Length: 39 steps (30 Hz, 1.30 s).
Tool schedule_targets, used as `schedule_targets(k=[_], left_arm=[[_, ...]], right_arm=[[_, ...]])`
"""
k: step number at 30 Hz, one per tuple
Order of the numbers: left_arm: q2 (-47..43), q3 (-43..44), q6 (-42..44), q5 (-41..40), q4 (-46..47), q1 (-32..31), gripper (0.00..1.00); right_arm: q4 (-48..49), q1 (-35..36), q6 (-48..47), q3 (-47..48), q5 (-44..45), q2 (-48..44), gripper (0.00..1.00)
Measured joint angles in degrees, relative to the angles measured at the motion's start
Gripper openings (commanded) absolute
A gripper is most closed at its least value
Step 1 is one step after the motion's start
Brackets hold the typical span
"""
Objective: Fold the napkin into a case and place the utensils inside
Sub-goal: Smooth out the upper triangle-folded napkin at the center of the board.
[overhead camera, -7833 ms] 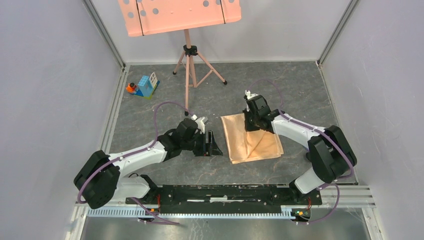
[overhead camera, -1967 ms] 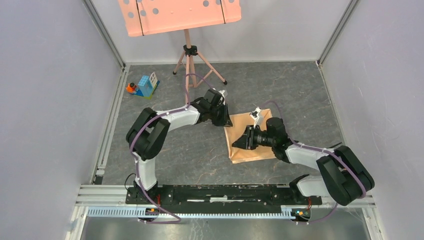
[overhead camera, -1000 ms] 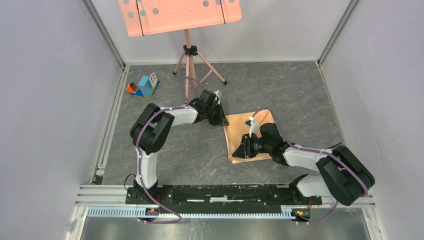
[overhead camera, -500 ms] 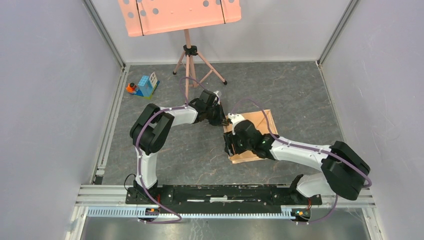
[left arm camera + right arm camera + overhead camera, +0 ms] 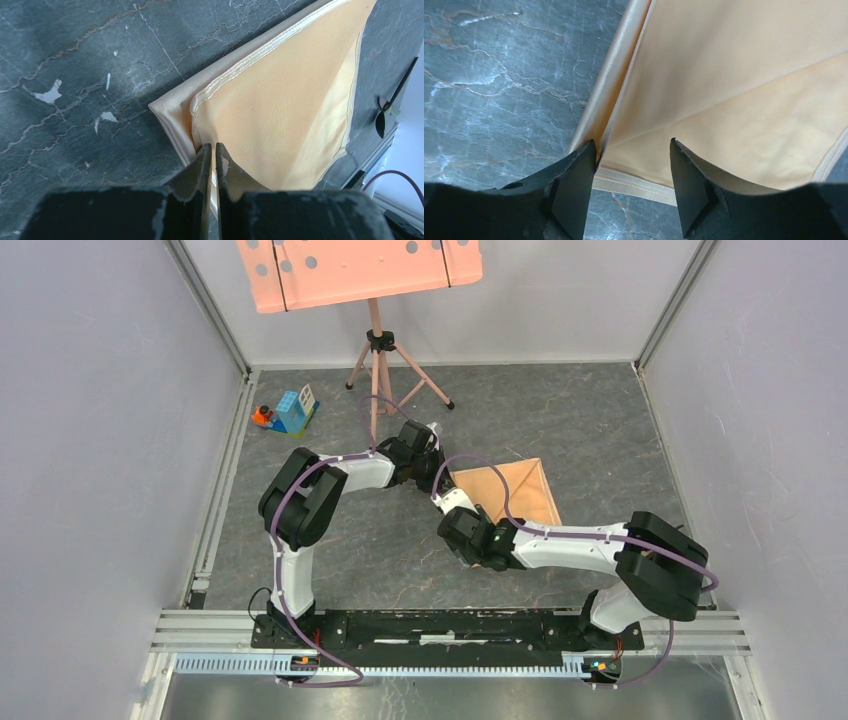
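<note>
Toy: small coloured blocks at the far left of the surface, well apart from the work.
Stand: pink tripod at the back, its perforated tray overhead, apart from the cloth.
Left end effector: stretched out to the napkin's far-left corner. In the wrist view its fingers stand almost together, narrow, nipping the hem of the upper layer. I judge that it is there to hold that corner while the other arm sets up.
Right end effector: at the near-left corner with its fingers spread wide, gripping nothing. One fingertip sits right beside the folded hem, with the cloth edge lying below the gap. It is probably lined up to take that corner.
Napkin: flat on the surface, right of centre, folded in layers with a diagonal crease. With an arm at each left corner, that edge could be lifted as one.
Case: not formed yet.
Utensils: dark ones on the surface beyond the napkin, by the right wall.
Change: in the earliest picture the left arm was tucked in, with its end effector beside the napkin and apart from it; now it reaches the far corner. Half a second ago the right forearm lay across the cloth; now it has shifted a little to the near-left and still covers the near part of it.
</note>
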Motion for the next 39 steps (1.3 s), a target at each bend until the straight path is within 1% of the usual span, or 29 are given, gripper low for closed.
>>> schedule_targets(k=[4, 9, 12, 16, 18, 20, 23, 28, 32, 37, 39], left_arm=[[0.0, 0.0, 0.0, 0.0, -0.04, 0.0, 0.13], [0.0, 0.0, 0.02, -0.04, -0.2, 0.02, 0.11], [-0.09, 0.0, 0.02, -0.28, -0.44, 0.04, 0.11], [-0.31, -0.02, 0.04, -0.46, -0.98, 0.13, 0.11], [-0.39, -0.07, 0.02, -0.44, -1.22, 0.13, 0.11], [-0.42, -0.13, 0.02, -0.42, -1.2, 0.15, 0.1], [-0.42, -0.22, 0.02, -0.39, -1.07, 0.2, 0.1], [-0.52, -0.39, 0.02, -0.42, -1.01, 0.2, 0.09], [-0.55, -0.5, 0.02, -0.42, -0.87, 0.2, 0.09], [-0.72, -0.76, 0.02, -0.42, -0.85, 0.24, 0.08], [-0.72, -0.76, 0.02, -0.42, -0.85, 0.24, 0.08]], right_arm=[[-1.31, 1.11, -0.42, 0.0, 2.43, -0.02, 0.63], [0.11, 1.25, -1.64, -0.04, 0.37, -1.25, 0.66], [1.81, 1.18, -1.9, -0.09, -1.97, -4.24, 0.67], [5.68, -0.5, -1.68, -1.01, -4.63, -9.68, 0.66], [8.5, -2.29, -1.4, -2.75, -6.67, -12.02, 0.62], [11.89, -4.52, -0.92, -5.31, -9.38, -13.55, 0.51], [15.8, -7.37, 0.09, -8.79, -13.42, -13.6, 0.4], [22.08, -10.16, 2.08, -14.08, -19.82, -12.96, 0.33], [25.94, -10.82, 3.08, -16.39, -23.76, -11.1, 0.22], [27.85, -10.8, 3.56, -18.01, -26.32, -9.99, 0.2], [27.71, -10.64, 3.1, -18.01, -25.9, -10.01, 0.22]])
